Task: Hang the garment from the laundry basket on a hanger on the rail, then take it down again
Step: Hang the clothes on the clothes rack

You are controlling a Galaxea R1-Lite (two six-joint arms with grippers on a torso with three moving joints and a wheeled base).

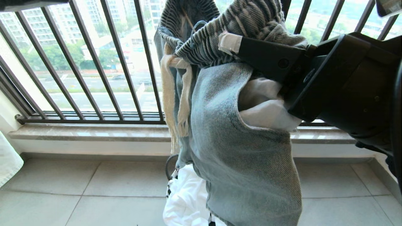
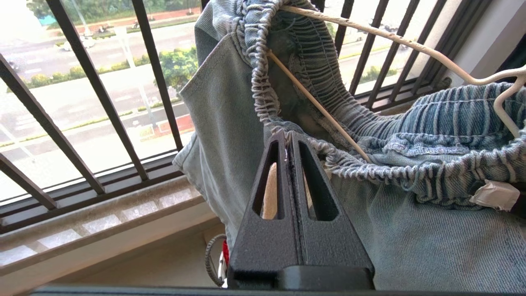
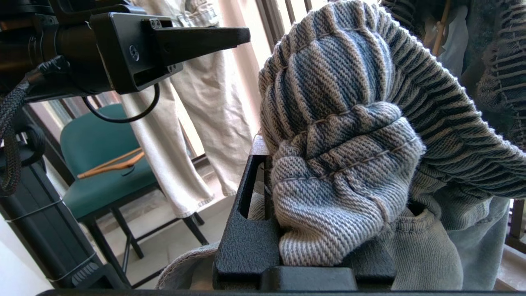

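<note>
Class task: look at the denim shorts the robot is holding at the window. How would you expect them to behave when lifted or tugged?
Probably floppy: the denim shorts hang limp below the right gripper. The ribbed waistband bunches in its grip, so it likely stretches when tugged. The fringed drawstring dangles loose and may snag.

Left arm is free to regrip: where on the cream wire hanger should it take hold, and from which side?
Probably the thin cream-white wire hanger along its bare upper arm, clear of the blue-grey denim shorts. Come from the open waistband side; the lower rod runs inside the shorts, with cloth bunched around it.
</note>
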